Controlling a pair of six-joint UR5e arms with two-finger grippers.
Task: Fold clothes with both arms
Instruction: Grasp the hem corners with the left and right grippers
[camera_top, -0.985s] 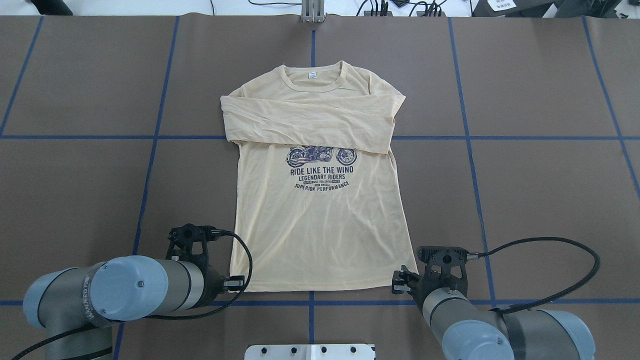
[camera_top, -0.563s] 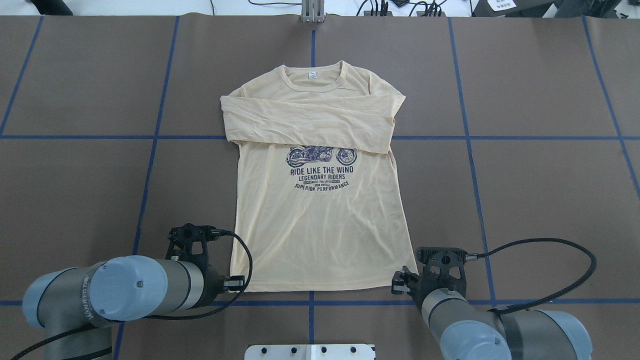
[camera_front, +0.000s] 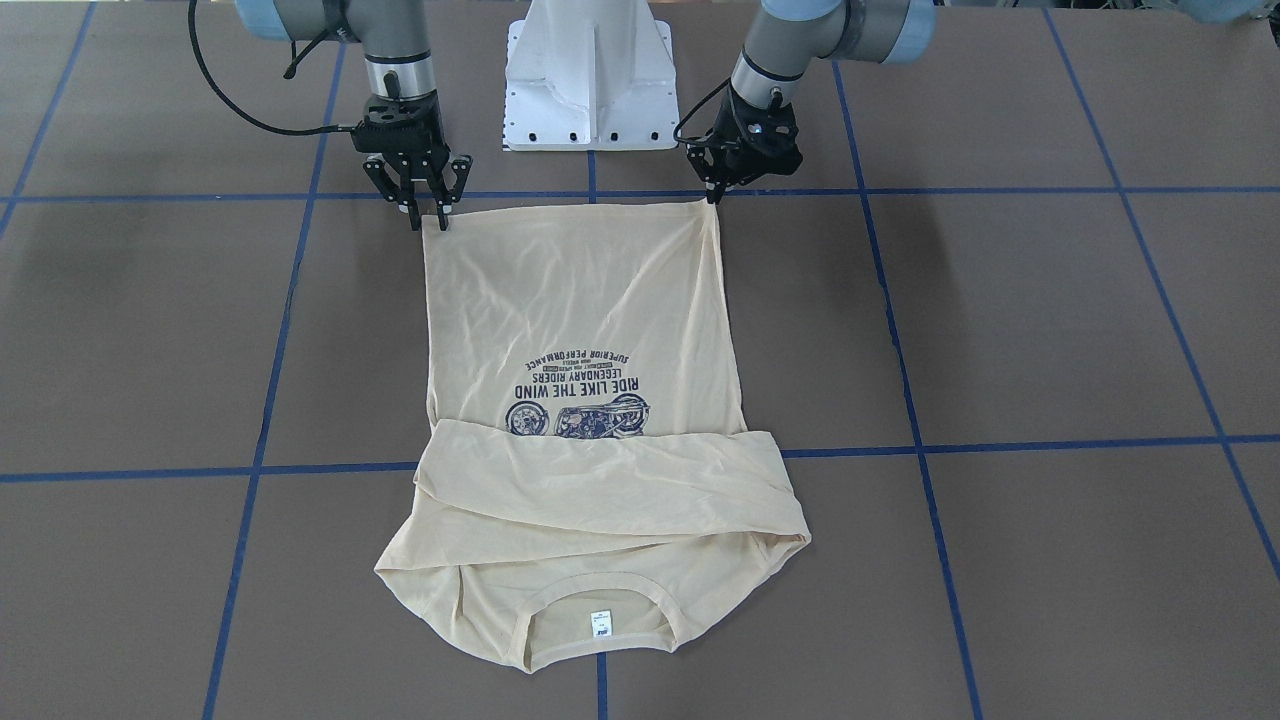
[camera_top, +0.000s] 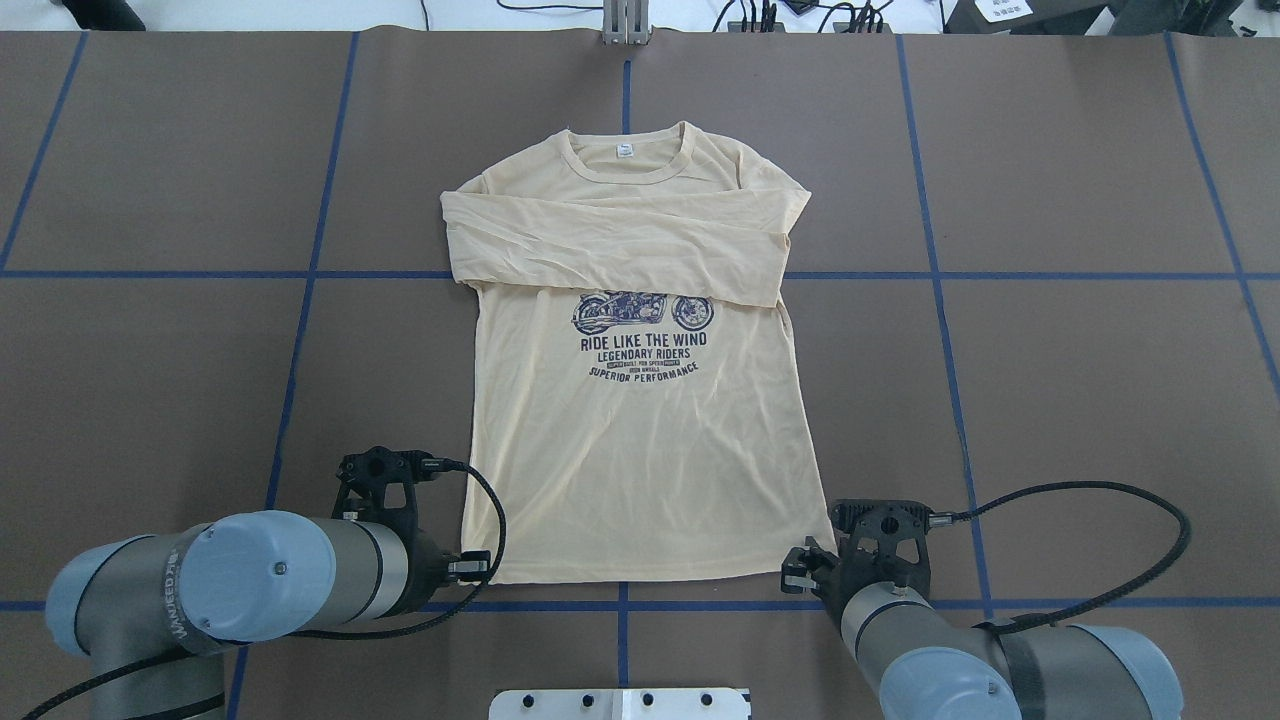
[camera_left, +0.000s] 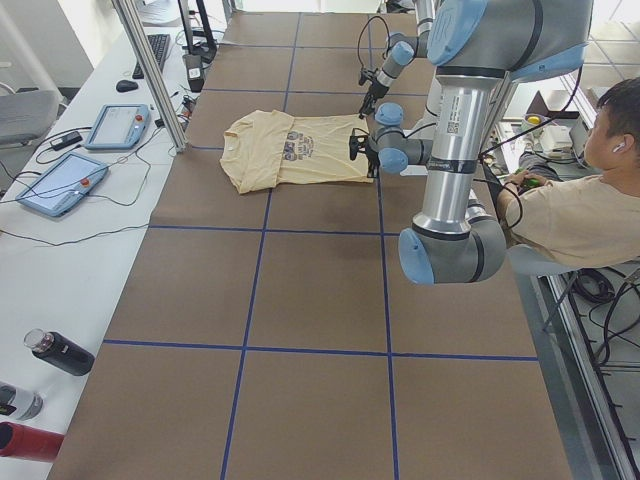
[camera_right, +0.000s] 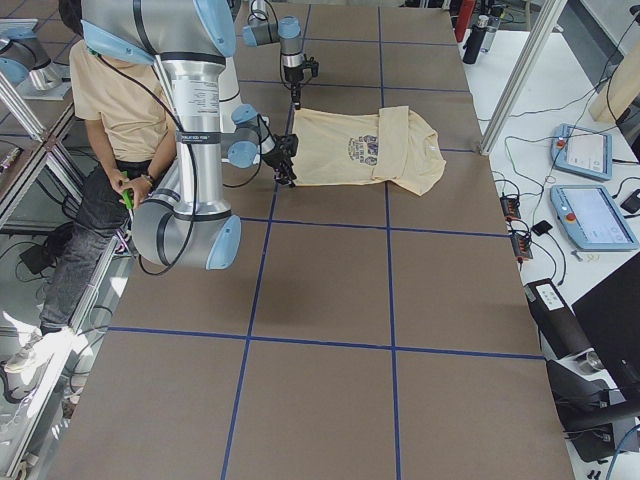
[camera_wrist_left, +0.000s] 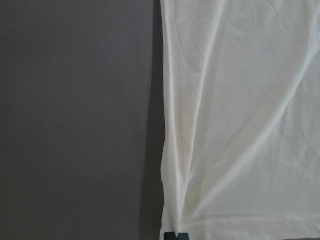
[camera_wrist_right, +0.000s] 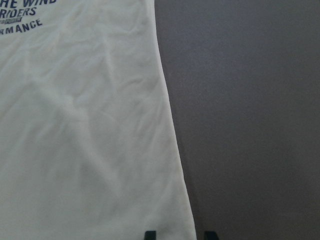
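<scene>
The cream-yellow long-sleeved T-shirt (camera_top: 640, 450) lies flat on the brown table, collar far from me, both sleeves folded across the chest above the navy motorcycle print. My left gripper (camera_top: 478, 568) is shut on the hem's left corner; the left wrist view shows its fingertips together (camera_wrist_left: 176, 235) at the hem of the shirt (camera_wrist_left: 240, 125). My right gripper (camera_front: 428, 222) is open at the hem's right corner, low over the table. In the right wrist view the shirt's edge (camera_wrist_right: 170, 150) runs down between its two spread fingertips (camera_wrist_right: 150, 234).
The white pedestal base (camera_front: 588, 80) stands just behind the hem. Blue tape lines (camera_top: 300, 300) grid the table. An operator (camera_left: 590, 200) sits beside the robot. Control tablets (camera_left: 60, 180), a metal post (camera_left: 150, 70) and bottles (camera_left: 60, 352) line the far side.
My right arm has shifted slightly toward the hem's right corner. My left arm and the shirt have not moved.
</scene>
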